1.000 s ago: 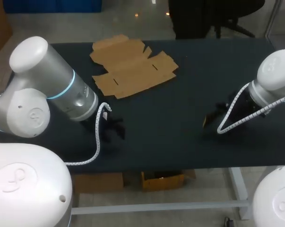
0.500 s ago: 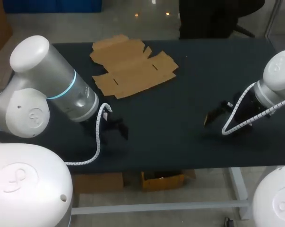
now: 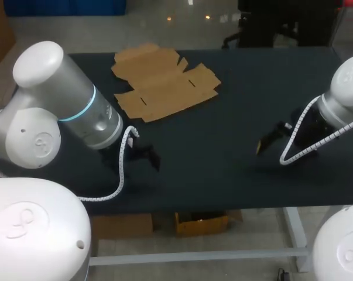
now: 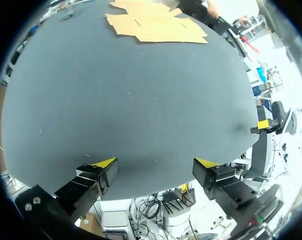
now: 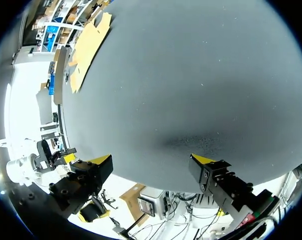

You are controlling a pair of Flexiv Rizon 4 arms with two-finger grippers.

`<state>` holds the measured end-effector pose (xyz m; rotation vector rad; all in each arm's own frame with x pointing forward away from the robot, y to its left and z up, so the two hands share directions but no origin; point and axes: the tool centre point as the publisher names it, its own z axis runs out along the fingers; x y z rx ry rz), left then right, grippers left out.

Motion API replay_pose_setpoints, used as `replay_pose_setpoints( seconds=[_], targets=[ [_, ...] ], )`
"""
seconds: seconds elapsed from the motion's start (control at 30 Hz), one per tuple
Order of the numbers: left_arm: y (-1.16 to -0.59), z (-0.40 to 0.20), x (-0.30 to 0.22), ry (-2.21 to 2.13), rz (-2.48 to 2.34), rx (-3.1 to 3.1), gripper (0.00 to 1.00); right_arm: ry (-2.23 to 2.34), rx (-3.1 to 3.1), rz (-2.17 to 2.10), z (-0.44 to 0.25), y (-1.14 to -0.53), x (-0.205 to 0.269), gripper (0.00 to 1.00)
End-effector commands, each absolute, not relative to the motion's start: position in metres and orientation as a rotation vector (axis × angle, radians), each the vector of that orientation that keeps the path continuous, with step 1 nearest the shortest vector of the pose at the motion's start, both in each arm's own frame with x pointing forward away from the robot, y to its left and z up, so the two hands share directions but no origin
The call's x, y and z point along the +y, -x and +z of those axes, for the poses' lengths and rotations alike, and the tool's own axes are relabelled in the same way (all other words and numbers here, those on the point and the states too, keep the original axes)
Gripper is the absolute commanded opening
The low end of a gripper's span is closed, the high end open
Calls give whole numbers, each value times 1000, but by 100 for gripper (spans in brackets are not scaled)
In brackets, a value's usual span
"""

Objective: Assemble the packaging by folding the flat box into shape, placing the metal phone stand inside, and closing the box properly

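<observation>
The flat brown cardboard box (image 3: pixel 164 82) lies unfolded at the back left of the dark table (image 3: pixel 240 76). In the left wrist view the box (image 4: pixel 156 25) is far ahead of my left gripper (image 4: pixel 155 165), which is open over bare table. My right gripper (image 5: pixel 152 161) is open too, with nothing between its fingers, and the box (image 5: pixel 88 47) is far off beside it. From the head view, the left gripper (image 3: pixel 144 157) hangs near the front left and the right gripper (image 3: pixel 274 136) near the front right. No metal phone stand shows in any view.
The table's front edge (image 3: pixel 194 205) runs close under both grippers. Across the table, the left wrist view catches my right gripper's yellow tip (image 4: pixel 263 124). Dark tabletop stretches between the two grippers and the box.
Both grippers have opened wider. The right arm has shifted slightly to the right and the left gripper a little toward the middle. The cardboard has not moved.
</observation>
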<state>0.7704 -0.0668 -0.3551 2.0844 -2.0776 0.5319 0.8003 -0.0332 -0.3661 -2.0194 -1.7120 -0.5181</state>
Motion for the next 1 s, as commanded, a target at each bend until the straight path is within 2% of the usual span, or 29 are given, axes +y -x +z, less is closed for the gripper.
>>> replay_pose_setpoints(
  seconds=[0.03,1.0],
  targets=[
    [-766,-344,-66,-2117,518,-2092,100,2002,-1744,-506,-355,-799,-40,100],
    [-776,-311,-48,-2182,464,-2097,100,1835,-1968,-539,-321,-822,-60,100]
  ],
)
